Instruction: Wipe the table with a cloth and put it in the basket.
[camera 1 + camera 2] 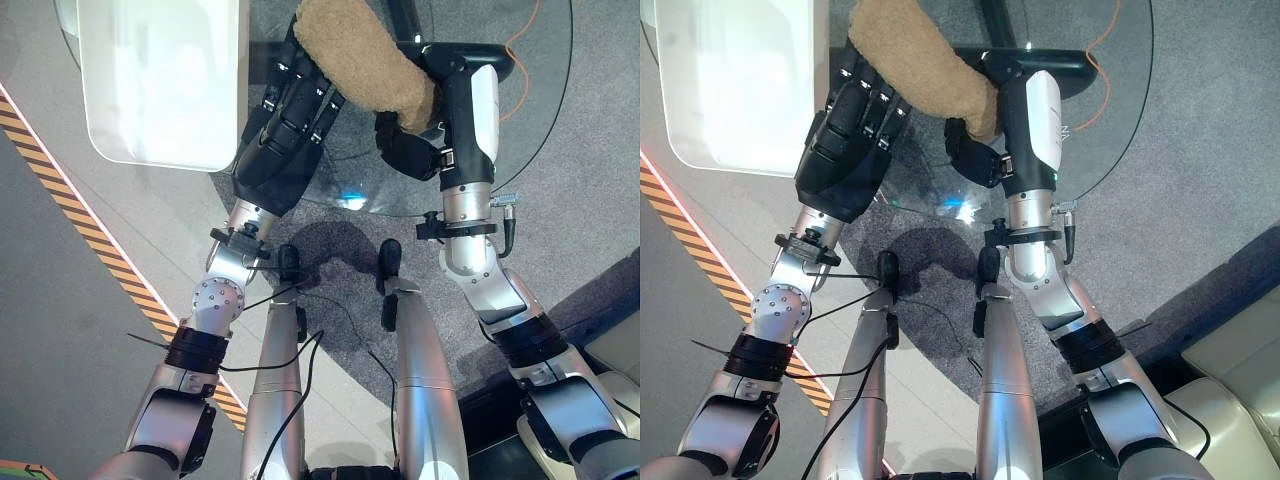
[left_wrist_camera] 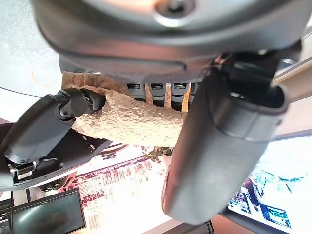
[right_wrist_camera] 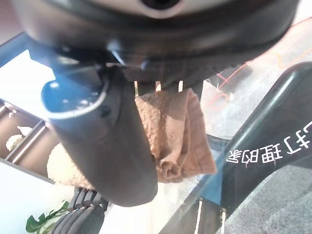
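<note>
Right hand (image 1: 415,140) curls its fingers round one end of the tan cloth (image 1: 365,60) over the glass table (image 1: 500,160), while the left hand (image 1: 295,110) lies flat-fingered against the other end; soft and light, the cloth should bunch easily when gathered mid-fold.

Grey floor (image 1: 60,300) (striped tape (image 1: 60,205))

Head views bright, light even, from overhead. Large white bin at glass tabletop (image 1: 160,90), detail inside washed out; small bluish glint near its front edge. Soft dark shadow on carpet (image 1: 335,250) below table. Wrist views backlit: background blown out white, left hand (image 2: 219,146) and right hand (image 3: 107,136) dark, near-silhouette; cloth (image 2: 131,122) unevenly lit.
</note>
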You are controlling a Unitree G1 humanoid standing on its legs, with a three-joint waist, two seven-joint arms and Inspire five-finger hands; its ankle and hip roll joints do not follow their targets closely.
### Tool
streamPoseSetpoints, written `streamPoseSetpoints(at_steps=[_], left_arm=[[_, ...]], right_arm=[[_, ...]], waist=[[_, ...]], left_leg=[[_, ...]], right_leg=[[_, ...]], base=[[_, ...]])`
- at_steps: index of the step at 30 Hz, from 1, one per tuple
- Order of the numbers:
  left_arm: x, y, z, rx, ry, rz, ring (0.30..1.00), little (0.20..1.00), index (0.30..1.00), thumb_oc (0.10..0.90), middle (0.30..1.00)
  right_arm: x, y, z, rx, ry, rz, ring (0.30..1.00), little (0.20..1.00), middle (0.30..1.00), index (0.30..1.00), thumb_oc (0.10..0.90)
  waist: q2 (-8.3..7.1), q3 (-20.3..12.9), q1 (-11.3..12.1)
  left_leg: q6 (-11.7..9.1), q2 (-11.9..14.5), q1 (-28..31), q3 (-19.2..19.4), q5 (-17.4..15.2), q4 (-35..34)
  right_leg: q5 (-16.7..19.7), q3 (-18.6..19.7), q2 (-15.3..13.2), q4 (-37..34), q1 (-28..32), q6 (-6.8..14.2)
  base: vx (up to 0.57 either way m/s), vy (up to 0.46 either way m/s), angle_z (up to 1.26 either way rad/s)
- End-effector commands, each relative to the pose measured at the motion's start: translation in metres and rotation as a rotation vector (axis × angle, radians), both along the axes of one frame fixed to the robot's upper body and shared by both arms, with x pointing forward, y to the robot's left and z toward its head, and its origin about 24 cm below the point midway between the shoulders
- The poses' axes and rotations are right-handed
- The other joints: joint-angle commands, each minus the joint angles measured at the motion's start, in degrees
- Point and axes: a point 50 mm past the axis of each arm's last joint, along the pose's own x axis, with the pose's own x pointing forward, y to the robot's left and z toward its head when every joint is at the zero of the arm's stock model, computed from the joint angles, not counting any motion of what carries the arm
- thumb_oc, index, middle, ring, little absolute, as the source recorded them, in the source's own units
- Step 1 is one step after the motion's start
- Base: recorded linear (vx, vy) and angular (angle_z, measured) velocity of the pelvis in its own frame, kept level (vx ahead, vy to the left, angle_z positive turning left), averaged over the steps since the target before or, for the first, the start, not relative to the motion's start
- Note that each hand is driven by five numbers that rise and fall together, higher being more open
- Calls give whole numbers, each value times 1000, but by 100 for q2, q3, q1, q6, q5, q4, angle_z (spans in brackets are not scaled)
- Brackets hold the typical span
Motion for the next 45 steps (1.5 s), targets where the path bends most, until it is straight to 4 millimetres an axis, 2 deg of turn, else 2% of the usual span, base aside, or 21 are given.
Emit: streamPoseSetpoints(at_steps=[1,9,19,33,45], left_arm=[[-40,-49,63,18,-439,-335,900,900,900,800,900],[-40,-49,62,34,-438,-340,900,900,900,800,900],[-40,-49,62,63,-430,-281,900,900,900,800,900],[-36,-34,65,-65,-363,-142,900,900,900,800,900],[-36,-34,65,-99,-337,-135,900,900,900,800,900]], right_arm=[[-16,28,49,-138,-223,106,300,200,300,300,100],[-14,27,48,-172,-205,102,300,200,300,300,100],[-20,35,52,-244,-198,172,300,200,300,300,100],[-28,42,53,-271,-230,231,300,200,300,300,100],[-32,46,55,-288,-245,259,300,200,300,300,100]], waist=[[-40,-157,109],[-60,-157,118],[-68,-157,129],[-83,-157,178],[-103,-157,190]], left_leg=[[781,-509,163,760,-332,34],[782,-508,127,751,-346,85],[789,-519,72,739,-357,115],[790,-547,4,697,-347,165],[781,-553,19,693,-324,135]], right_leg=[[-13,-218,492,-304,287,-208],[-23,-237,485,-258,262,-214],[-25,-244,491,-229,206,-214],[-37,-278,496,-180,165,-220],[-17,-294,502,-235,201,-213]], base=[[0,0,0],[0,0,0],[0,0,0],[0,0,0],[0,0,0]])
